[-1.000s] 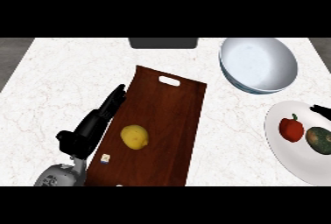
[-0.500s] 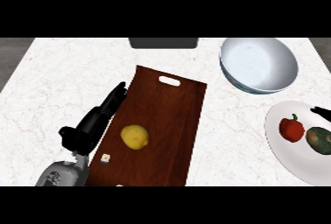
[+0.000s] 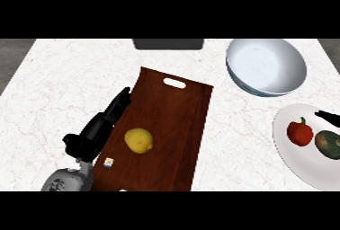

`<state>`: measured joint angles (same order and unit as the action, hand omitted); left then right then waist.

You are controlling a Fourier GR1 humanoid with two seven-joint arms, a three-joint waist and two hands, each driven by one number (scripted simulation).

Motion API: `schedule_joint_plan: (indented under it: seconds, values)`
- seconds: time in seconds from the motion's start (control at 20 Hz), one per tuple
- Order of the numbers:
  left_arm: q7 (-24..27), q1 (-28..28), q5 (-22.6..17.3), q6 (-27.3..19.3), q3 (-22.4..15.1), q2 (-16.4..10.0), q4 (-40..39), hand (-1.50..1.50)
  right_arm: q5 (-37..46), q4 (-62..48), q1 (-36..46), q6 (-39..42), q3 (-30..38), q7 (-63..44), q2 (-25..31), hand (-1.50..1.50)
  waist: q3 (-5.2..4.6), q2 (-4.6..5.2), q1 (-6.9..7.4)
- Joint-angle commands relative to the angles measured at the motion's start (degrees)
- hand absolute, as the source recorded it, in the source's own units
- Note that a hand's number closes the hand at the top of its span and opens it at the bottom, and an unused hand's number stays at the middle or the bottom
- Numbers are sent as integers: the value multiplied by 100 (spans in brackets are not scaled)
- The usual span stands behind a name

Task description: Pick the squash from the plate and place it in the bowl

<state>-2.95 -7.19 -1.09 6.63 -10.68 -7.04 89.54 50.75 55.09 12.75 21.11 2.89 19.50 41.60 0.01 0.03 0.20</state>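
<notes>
The squash (image 3: 328,144), dark green with a brownish patch, lies on the white plate (image 3: 292,152) at the right side of the desk (image 3: 60,85); we see it partly cut off by the view's right edge. Just beside it on the same plate, toward the left, sits a red pepper (image 3: 299,133) with a green stem. The two look very close, but we cannot tell if they touch.

Beyond the plate, at the far right of the desk, stands the bowl (image 3: 266,66), pale blue-white and holding nothing that we can see. It is apart from the plate, with a strip of marble between them.

In the middle lies a dark wooden cutting board (image 3: 176,117), set at a slant, its handle slot at the far end. A lemon (image 3: 139,139) rests on its nearer left part.

The left hand (image 3: 100,128) lies along the board's left edge, fingers stretched out straight and holding nothing, thumb sticking out to the left. Its grey forearm (image 3: 66,180) comes in from the lower edge. It is well apart from the squash.

At the right edge, above the squash, we see a small black shape that we take for the right hand (image 3: 327,116); so little of it shows that we cannot tell its state.
</notes>
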Motion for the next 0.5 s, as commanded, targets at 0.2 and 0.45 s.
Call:
schedule_joint_plan:
  seconds: [0.2, 0.45]
  values:
    - [-177, -7, 67, 167, 43, 71, 177, 0, 204, -517, 304, -646, 156, 778, -140, 150, 1, -1, -5]
    - [187, 101, -13, 465, 372, -56, -61, 0, 288, -641, 473, -815, 283, 731, -364, 150, -1, -2, -7]
